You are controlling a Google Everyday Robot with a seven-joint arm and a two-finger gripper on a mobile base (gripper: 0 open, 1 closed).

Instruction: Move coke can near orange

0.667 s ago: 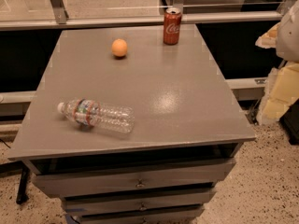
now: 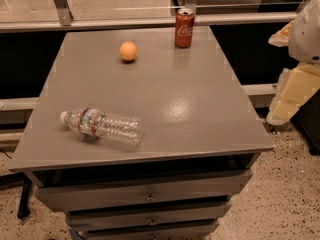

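Red coke can (image 2: pixel 184 28) upright; end effector (image 2: pixel 292 91) right.

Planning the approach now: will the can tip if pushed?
The can stands upright, tall and narrow, so a high push probably tips it. The glossy table may let it slide from low contact. The end effector is right of the table.

Coke can (image 2: pixel 184 28) stands upright on table (image 2: pixel 200 114), at far edge, right of ctr. Orange (image 2: pixel 128 51) sits left of can & a bit nearer the front, apart from it, not touching. Water bottle (image 2: pixel 102 126) lies on its side at front-left, cap end pointing left, well apart from both. Drawers (image 2: pixel 150 196) stacked under tabletop. Gripper (image 2: pixel 292 96) hangs off table's right side, beyond the edge, well apart from can.
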